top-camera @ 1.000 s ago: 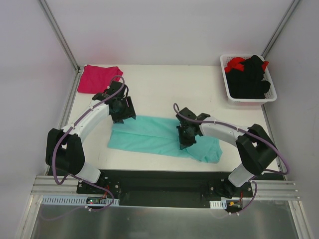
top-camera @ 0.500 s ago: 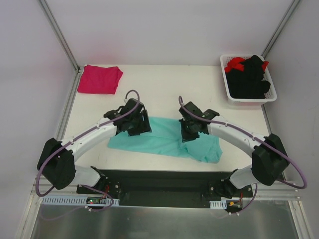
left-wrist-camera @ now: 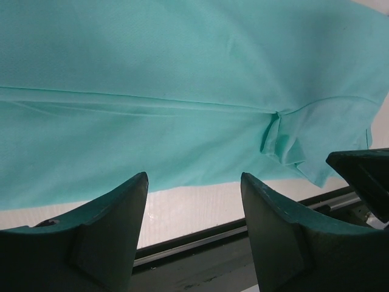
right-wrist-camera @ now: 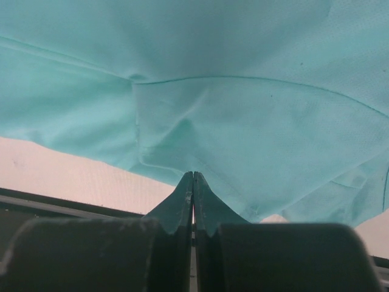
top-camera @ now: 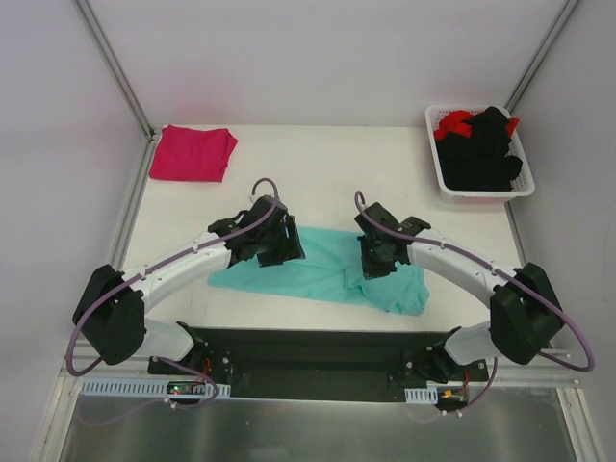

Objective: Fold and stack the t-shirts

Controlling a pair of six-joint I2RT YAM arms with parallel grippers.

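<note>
The teal t-shirt (top-camera: 322, 262) lies lengthwise across the near middle of the table, its right end bunched. My left gripper (top-camera: 275, 244) hovers open over its left part; in the left wrist view the fingers (left-wrist-camera: 193, 176) frame the shirt's (left-wrist-camera: 182, 67) near edge with nothing between them. My right gripper (top-camera: 373, 262) is over the shirt's right part. In the right wrist view its jaws (right-wrist-camera: 193, 174) are pressed together at the near edge of a folded-over flap of the teal cloth (right-wrist-camera: 255, 121). A folded magenta-pink t-shirt (top-camera: 192, 152) sits at the far left corner.
A white basket (top-camera: 481, 195) at the far right holds black garments (top-camera: 486, 154) and a red one (top-camera: 454, 123). The black front rail (top-camera: 308, 351) runs just below the teal shirt. Frame posts rise at both back corners.
The left arm swung from near the pink shirt to above the teal shirt's left part. The right gripper shifted slightly back and right, and a crease rose in the cloth beside it.
</note>
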